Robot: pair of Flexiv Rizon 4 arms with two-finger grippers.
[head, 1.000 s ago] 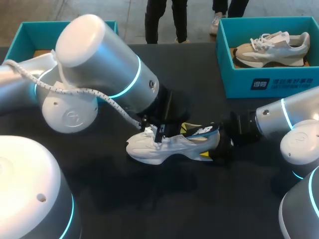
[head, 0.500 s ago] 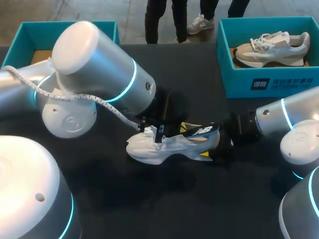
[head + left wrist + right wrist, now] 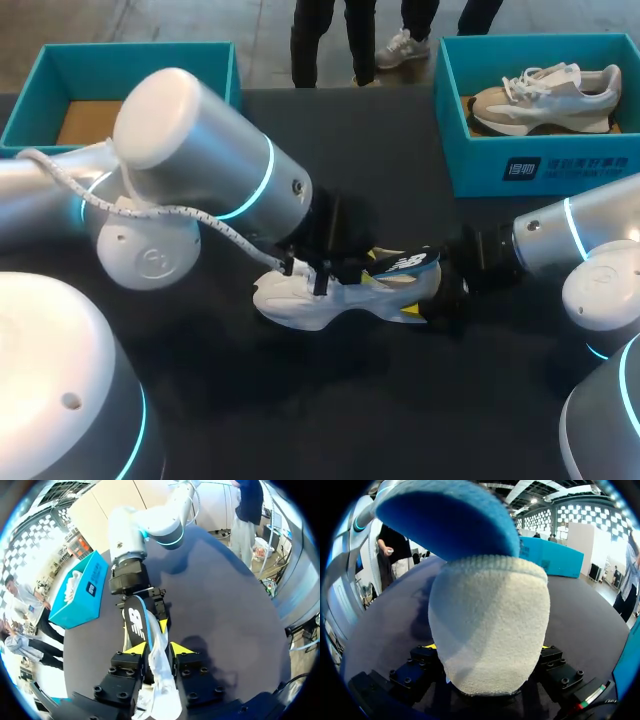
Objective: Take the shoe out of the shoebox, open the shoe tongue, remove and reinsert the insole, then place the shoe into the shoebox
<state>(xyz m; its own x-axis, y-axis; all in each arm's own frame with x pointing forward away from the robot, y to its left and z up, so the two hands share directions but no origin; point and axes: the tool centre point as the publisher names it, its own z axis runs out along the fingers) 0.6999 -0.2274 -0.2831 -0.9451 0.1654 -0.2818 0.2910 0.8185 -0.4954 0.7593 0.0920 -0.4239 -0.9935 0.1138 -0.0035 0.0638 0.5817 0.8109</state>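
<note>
Two pincers hold the shoe (image 3: 300, 303): left pincer (image 3: 156, 649) clamping its tongue, right pincer (image 3: 489, 647) its heel.

- Right wrist view: the heel of the shoe (image 3: 487, 625) fills the frame. Of the right gripper (image 3: 489, 647) clamped on it, the black fingers show at either side.
- Left wrist view: the left gripper (image 3: 157, 649) pinches the tongue (image 3: 161, 680). The toe lies beneath the gripper body, out of sight.
- Head view: the left arm's wrist covers the laces. The left shoebox (image 3: 130, 50) is partly behind that arm. The right shoebox (image 3: 470, 170) is cut off at the edge.
</note>
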